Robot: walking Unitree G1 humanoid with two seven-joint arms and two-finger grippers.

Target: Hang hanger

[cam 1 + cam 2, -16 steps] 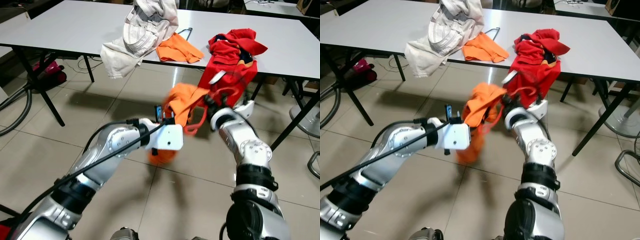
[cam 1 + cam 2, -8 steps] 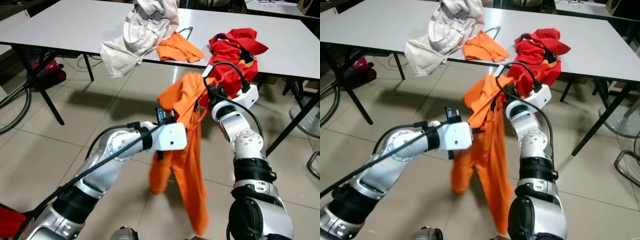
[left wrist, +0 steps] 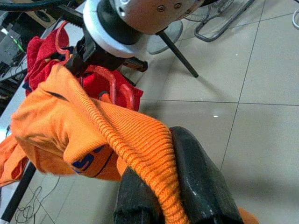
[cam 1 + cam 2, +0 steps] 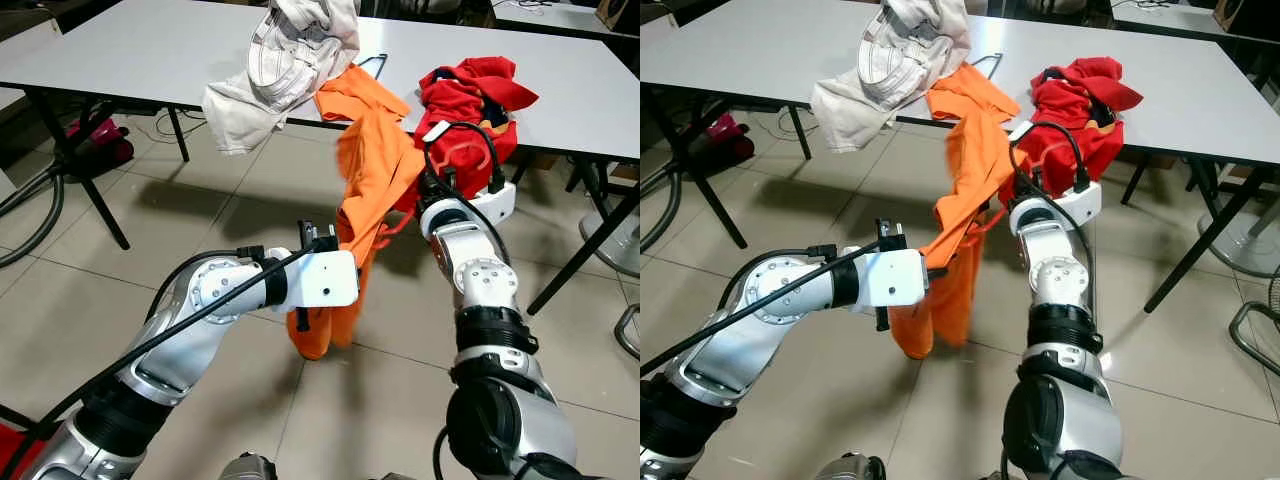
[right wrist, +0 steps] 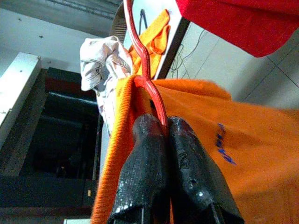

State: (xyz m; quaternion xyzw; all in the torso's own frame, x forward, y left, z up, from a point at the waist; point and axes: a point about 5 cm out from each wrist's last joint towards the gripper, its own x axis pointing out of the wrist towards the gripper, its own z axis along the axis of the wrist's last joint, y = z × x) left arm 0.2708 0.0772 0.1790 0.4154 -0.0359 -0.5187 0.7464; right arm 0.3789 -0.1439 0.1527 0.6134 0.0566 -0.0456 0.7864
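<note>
An orange garment (image 4: 372,175) is stretched between my two grippers above the tiled floor, in front of the white table (image 4: 150,50). My left gripper (image 3: 156,196) is shut on its ribbed edge, and the loose end hangs below that wrist. My right gripper (image 5: 163,125) is shut on a red hanger (image 5: 140,56) whose wire runs into the garment. In the head views the right gripper (image 4: 417,197) is just below the table edge, beside a red garment (image 4: 470,95) that droops off the table.
On the table lie a white garment (image 4: 290,50), a second orange garment (image 4: 352,88) and a black hanger (image 4: 376,60). Black table legs (image 4: 95,195) stand on the left and right. A grey hose (image 4: 35,225) lies at far left.
The orange garment, hanging long toward the floor half a second ago, has swung up and now hangs with its lower end below the left gripper. My left wrist has shifted a little; the right stays near the table edge.
</note>
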